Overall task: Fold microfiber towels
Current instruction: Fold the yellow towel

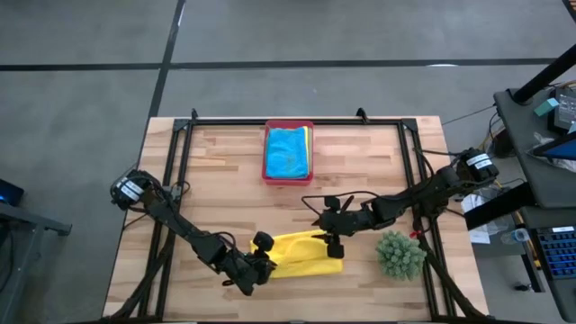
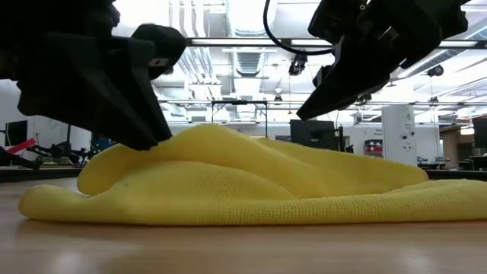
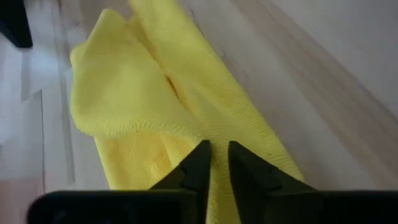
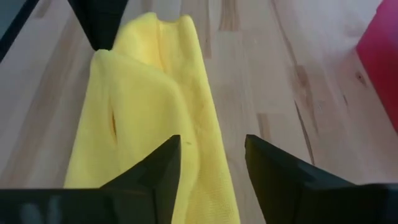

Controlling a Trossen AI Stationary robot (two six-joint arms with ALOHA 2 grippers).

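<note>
A yellow towel (image 1: 301, 254) is found half-folded at the lower centre of the desk (image 1: 216, 180). The left claw (image 1: 263, 266) is set at its left end, narrowly parted. The right claw (image 1: 334, 243) is held open over its right end.

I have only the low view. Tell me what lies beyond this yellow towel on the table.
Observer: A pink tray sits at the table's far edge, with a turquoise blue towel on top inside it.
Operator: Say which arm is the dark mass on my left.
Observer: The left gripper, at the left end of the yellow towel, in the high view.
Operator: Report the jaws.
Observer: The left wrist view shows the left fingers a narrow slit apart, empty.
Operator: And the right.
Observer: The right gripper is open above the towel, nothing between its fingers.
</note>
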